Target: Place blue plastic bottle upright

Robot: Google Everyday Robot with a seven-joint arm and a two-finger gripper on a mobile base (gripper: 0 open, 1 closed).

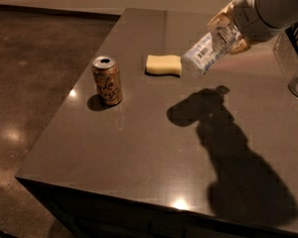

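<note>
The gripper [228,32] is at the upper right, above the far side of the table [139,152], its yellowish fingers [220,20] closed around the upper end of the bottle [204,52]. The bottle hangs clear of the tabletop, tilted, with its lower end pointing down to the left, close beside the right end of the sponge [164,64]. The arm and bottle cast a dark shadow [223,148] on the table nearer the camera, and the can [107,81] stands upright near the left edge, well apart from the bottle.
</note>
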